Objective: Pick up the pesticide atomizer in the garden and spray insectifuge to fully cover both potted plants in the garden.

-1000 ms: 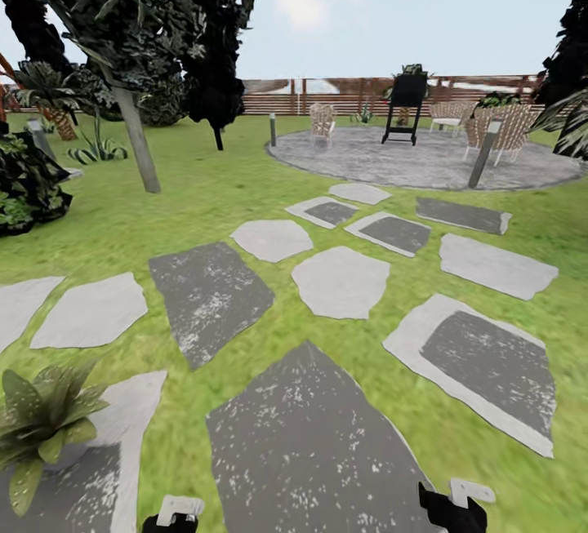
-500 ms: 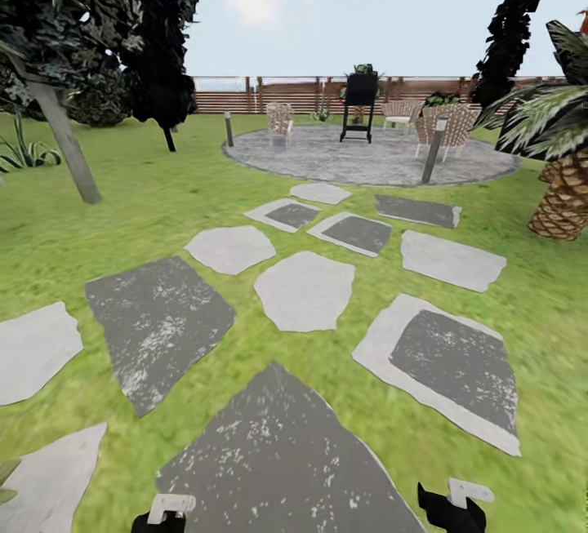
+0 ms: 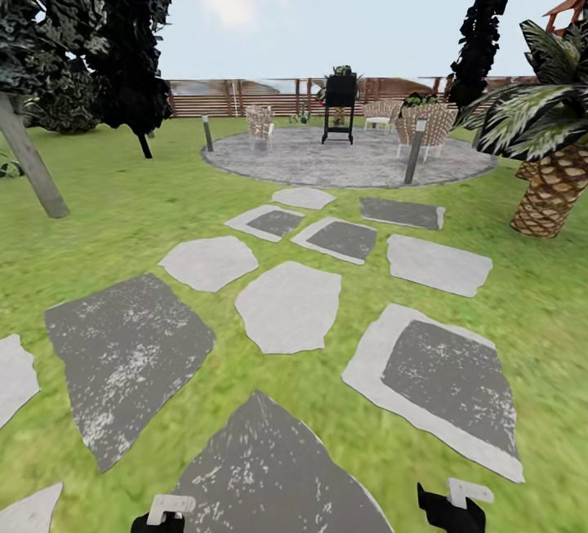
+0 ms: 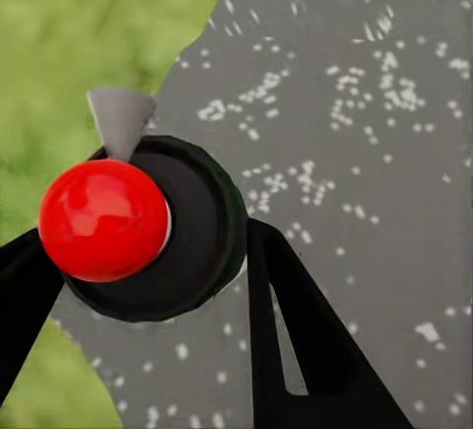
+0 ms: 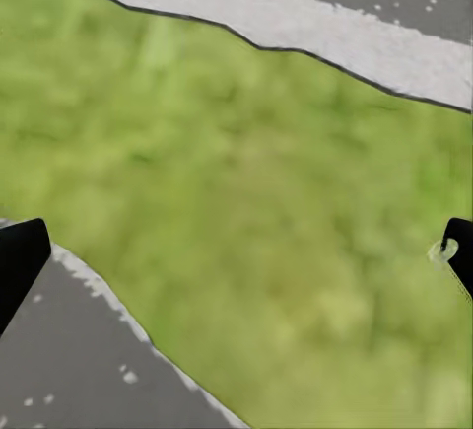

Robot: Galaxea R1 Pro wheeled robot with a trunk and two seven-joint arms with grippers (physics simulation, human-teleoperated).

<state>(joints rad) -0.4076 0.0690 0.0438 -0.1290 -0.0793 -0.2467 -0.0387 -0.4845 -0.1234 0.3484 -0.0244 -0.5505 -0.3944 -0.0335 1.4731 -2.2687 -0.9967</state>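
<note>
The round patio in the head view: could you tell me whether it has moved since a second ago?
No: the patio sits unchanged against the fence; the camera turned right.

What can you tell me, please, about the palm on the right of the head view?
The palm stands on the lawn at the right edge, right of the round patio. Its short, thick trunk is tan and scaly and leans slightly. Long green-and-white striped fronds arch leftward from its crown. Nothing touches it but grass at its base.
</note>
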